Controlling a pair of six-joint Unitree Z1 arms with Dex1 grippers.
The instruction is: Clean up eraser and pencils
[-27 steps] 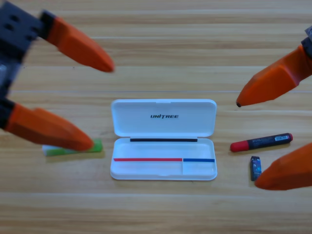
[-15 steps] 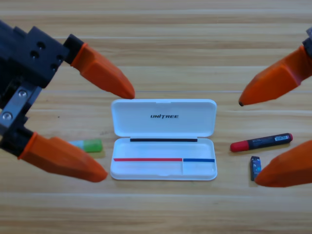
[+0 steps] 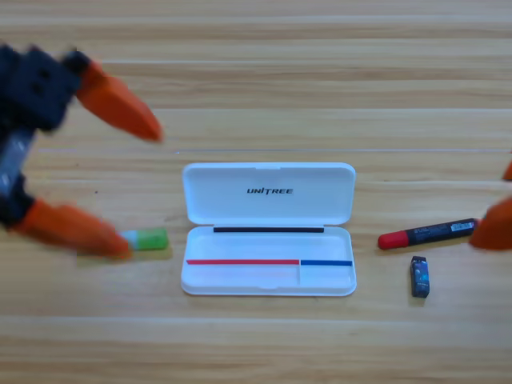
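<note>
Wooden planks of the desk [image 3: 264, 88] run across the whole high view, and on them lies the white case [image 3: 268, 230], lid thrown back, with "UNITREE" printed in dark letters inside the lid; its tray holds none of the loose things. By my judgement the tidying has hardly begun: nothing is packed yet. At the left, the left pincer [image 3: 120, 188] hangs with its orange jaws spread wide, the lower tip well above the green and white eraser [image 3: 146, 238], which lies on the desk beside the case. To the right of the case rests the red and black marker [image 3: 429, 233], its label too small to read, with a small dark blue clip-like object [image 3: 420, 277] just below it. Only the tips of the right pincer [image 3: 494, 216] show at the right edge, and whether they stand apart I cannot tell
</note>
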